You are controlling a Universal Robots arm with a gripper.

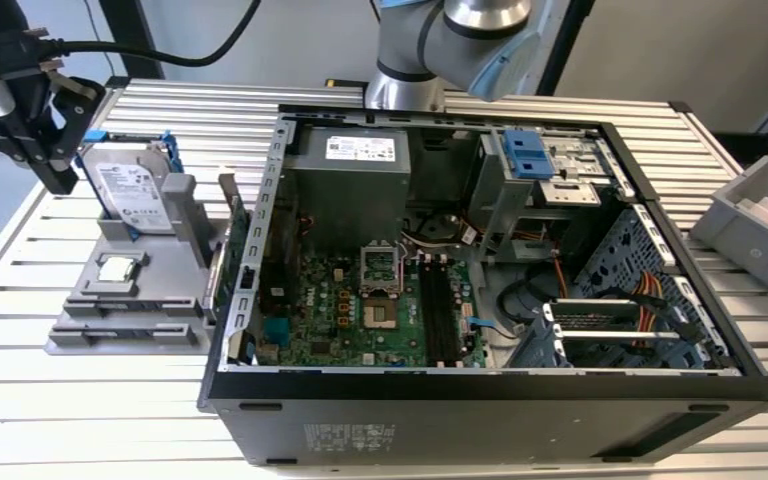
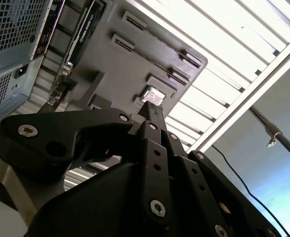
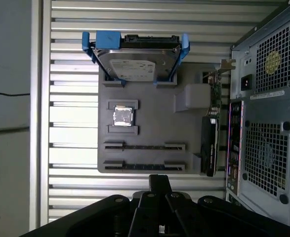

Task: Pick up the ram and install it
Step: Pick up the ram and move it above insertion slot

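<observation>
White printed labels sit on the hard drive [image 1: 128, 188], on the power supply [image 1: 360, 148] inside the open computer case [image 1: 491, 412], and on the case's near outer wall. The hard drive stands on edge in a blue bracket [image 3: 101, 39] at one end of a grey parts holder [image 1: 80, 330]. The holder rests on the slatted table [image 1: 37, 400] just beside the case, at the exterior view's left. On the holder a small square silver processor chip [image 3: 122, 116] lies in its pocket, and the two long narrow slots [image 3: 145, 146] next to it each hold a thin dark ram stick. At the holder's edge toward the case, a green expansion card [image 3: 216, 94] and a black card [image 3: 209, 148] stand on edge. The black gripper [image 3: 159, 178] hangs above the holder, its jaws together with nothing visible between them. On the motherboard [image 1: 337, 320] the dark memory slots [image 1: 440, 310] run beside the processor socket [image 1: 381, 285], but whether a stick sits in one of them cannot be made out.
</observation>
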